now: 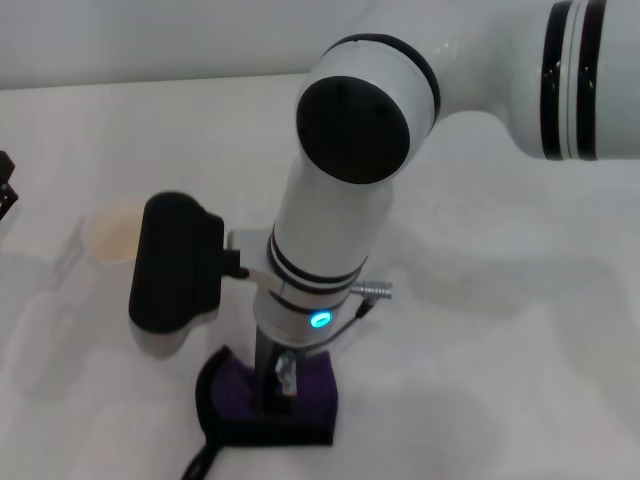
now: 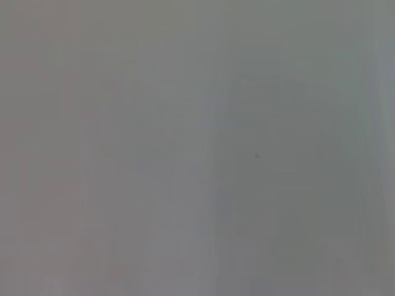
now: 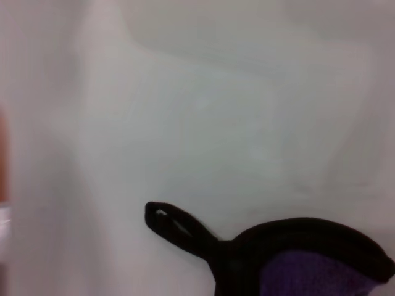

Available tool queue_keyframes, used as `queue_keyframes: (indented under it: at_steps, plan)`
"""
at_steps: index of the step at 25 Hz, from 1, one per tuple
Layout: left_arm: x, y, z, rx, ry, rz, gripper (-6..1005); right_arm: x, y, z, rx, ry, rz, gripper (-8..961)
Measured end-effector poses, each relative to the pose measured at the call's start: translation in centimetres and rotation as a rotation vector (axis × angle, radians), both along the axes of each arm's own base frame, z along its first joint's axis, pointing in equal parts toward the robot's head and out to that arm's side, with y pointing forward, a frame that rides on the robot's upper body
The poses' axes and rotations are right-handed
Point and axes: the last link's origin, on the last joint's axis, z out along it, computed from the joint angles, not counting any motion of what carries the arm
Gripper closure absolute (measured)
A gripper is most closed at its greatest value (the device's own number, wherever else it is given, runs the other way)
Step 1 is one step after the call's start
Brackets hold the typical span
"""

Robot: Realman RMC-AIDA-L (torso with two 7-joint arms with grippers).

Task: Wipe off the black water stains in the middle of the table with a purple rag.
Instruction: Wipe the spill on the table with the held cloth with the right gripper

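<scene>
Right arm reaches in from the right, forearm vertical, right gripper [image 1: 283, 385] pointing straight down; left gripper [image 1: 5, 185] parked at the left edge.

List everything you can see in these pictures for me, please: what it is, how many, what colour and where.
purple rag: one, purple with black edging and a black loop, flat on the table at the near edge, under the right arm's tool.
paper cup: one, pale cream, standing on the table to the robot's left, partly hidden behind the black wrist box.
table: one, white, fills the head view; the black water stains are not visible anywhere.
left wrist view: plain grey, nothing recognisable.
right arm: one, white with black bands and a blue light, reaching down from the upper right to the rag.
right gripper: one, dark, pressing on the rag.
left gripper: a black sliver at the left edge.
</scene>
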Motion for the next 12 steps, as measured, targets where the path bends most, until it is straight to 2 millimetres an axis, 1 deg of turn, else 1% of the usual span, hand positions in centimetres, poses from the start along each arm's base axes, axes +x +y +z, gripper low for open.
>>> queue_keyframes:
  at_steps: [5,7,12]
  plan:
    - [0.0,0.0,0.0,0.001,0.003,0.000,114,-0.1,-1.5,0.1,-0.094,-0.008,-0.005,880]
    - [0.0,-0.1,0.0,0.002,0.006,0.001,114,-0.2,-1.8,0.1,-0.112,-0.003,-0.005,880]
    - [-0.1,-0.1,0.0,0.003,0.008,0.001,115,-0.8,-1.4,-0.2,-0.084,0.043,0.000,880]
